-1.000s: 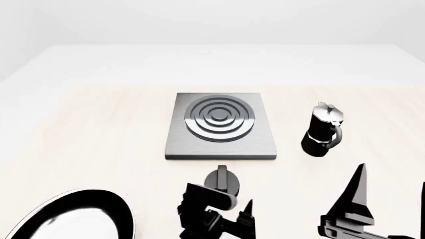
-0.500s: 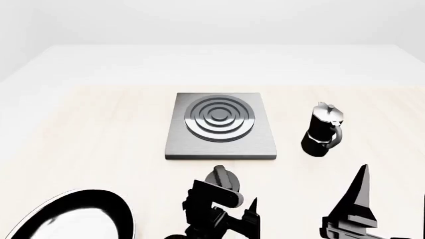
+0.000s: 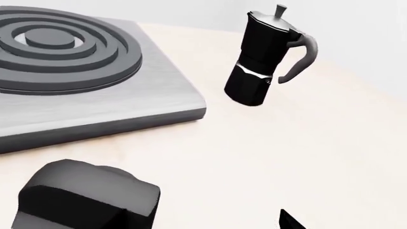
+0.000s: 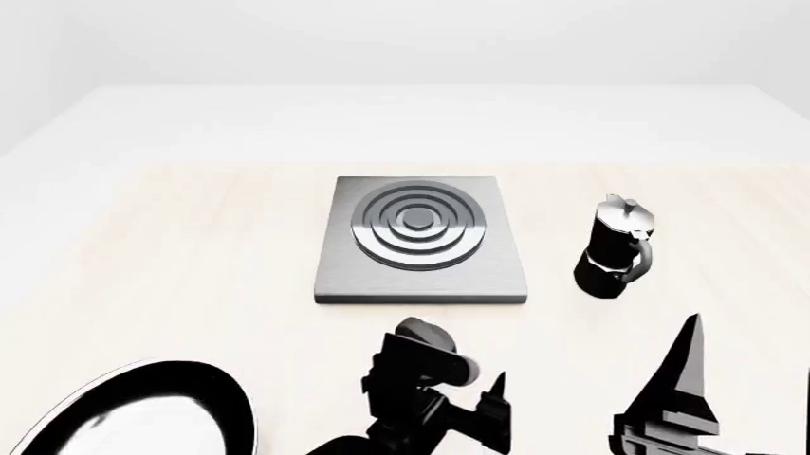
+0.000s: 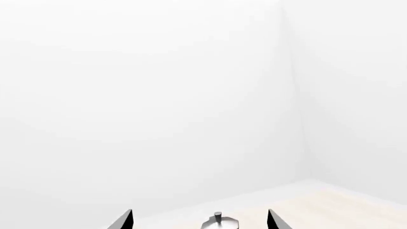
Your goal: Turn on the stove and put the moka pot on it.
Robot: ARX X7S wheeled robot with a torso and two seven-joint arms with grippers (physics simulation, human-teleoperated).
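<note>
Surface: pale wooden table [image 4: 190, 246], white walls behind.
Stove: grey plate [image 4: 419, 242] with dark rings, flat at mid-table; its black knob [image 4: 424, 338] sits just in front of the near edge.
Moka pot: upright [image 4: 616, 248], to the stove's right, apart from it, handle toward the robot.
Left gripper: [image 4: 456, 389] low over the knob, partly covering it; whether it grips, I cannot tell.
Right gripper: [image 4: 684, 379] raised, fingertips apart in its wrist view, holding nothing.
Frying pan: black [image 4: 127, 412], near left corner.
</note>
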